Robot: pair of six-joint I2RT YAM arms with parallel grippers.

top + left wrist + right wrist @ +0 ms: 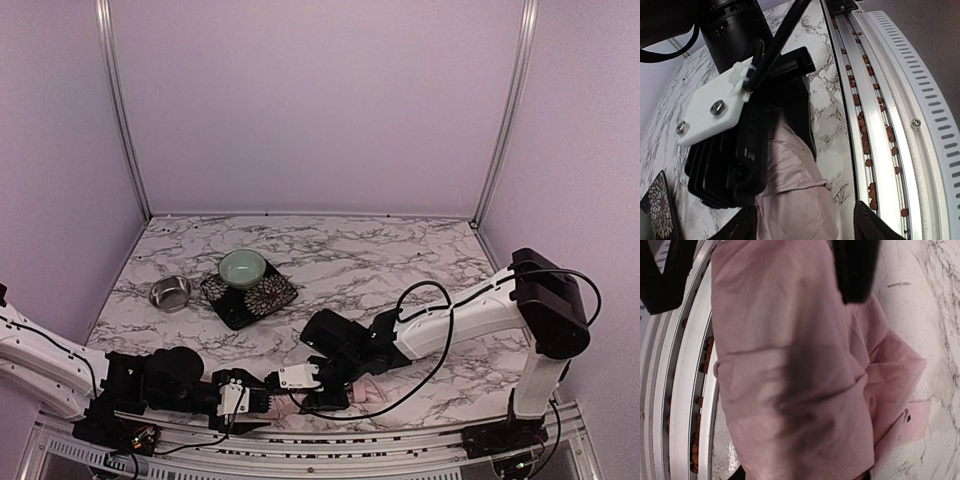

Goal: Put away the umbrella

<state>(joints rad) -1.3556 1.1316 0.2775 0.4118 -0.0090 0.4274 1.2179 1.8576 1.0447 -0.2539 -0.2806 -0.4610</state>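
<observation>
The umbrella (368, 390) lies folded as a pale pink bundle at the table's front edge, mostly covered by both grippers in the top view. My right gripper (325, 385) is shut on it, and pink fabric (790, 365) fills the right wrist view between the fingers. My left gripper (262, 398) comes in from the left and is open. In the left wrist view the umbrella (795, 190) sits between its fingers, against the left one, while the right finger (875, 225) stands clear over the aluminium rail. The right gripper's black body (740, 150) rests on the fabric.
A green bowl (243, 267) stands on a dark floral mat (268, 297) at mid-left, with a small metal bowl (171, 293) to its left. The aluminium rail (890, 125) of the table's front edge runs close beside the umbrella.
</observation>
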